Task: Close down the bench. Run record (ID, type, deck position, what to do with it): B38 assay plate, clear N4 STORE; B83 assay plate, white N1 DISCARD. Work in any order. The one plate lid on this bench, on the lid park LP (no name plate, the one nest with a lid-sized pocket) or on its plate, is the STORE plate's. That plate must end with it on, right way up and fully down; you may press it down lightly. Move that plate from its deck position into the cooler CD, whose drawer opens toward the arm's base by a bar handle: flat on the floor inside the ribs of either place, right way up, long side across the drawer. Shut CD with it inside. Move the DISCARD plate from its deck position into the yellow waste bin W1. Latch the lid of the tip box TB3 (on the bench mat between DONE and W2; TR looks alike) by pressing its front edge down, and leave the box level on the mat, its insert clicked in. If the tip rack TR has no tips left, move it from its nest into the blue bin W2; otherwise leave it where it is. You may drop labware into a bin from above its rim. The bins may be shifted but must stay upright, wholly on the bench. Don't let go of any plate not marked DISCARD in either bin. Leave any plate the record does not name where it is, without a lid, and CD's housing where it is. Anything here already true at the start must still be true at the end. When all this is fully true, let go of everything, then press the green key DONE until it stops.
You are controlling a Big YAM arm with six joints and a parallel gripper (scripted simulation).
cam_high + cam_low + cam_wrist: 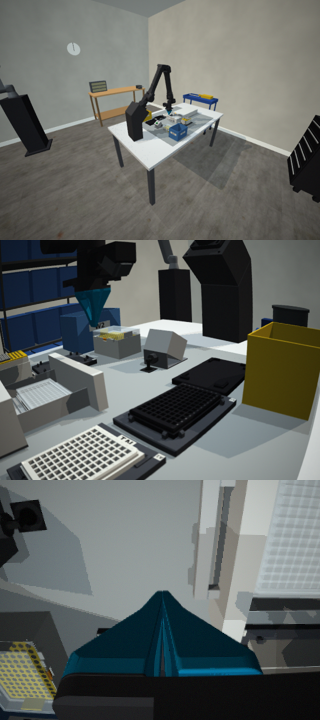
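Note:
My gripper [93,322] is shut with its teal fingers pressed together, holding nothing. It hangs above the mat, between the cooler drawer's front and the tip box TB3 [116,342]. In the wrist view the fingertips [162,598] point at bare mat just beside the bar handle [215,534] of the open drawer front [77,380]. The clear plate [40,393] lies flat inside the drawer and also shows in the wrist view [290,527]. The white plate [82,455] sits in its nest at the near edge. TB3 has a clear lid over a yellow insert.
The yellow bin W1 [281,369] stands at the right and the blue bin W2 [77,330] behind TB3. The DONE key housing [165,348] sits mid-bench. A black plate [175,407] sits in its nest, with the bare lid park [211,374] behind it. The tip rack TR [12,358] is at the far left.

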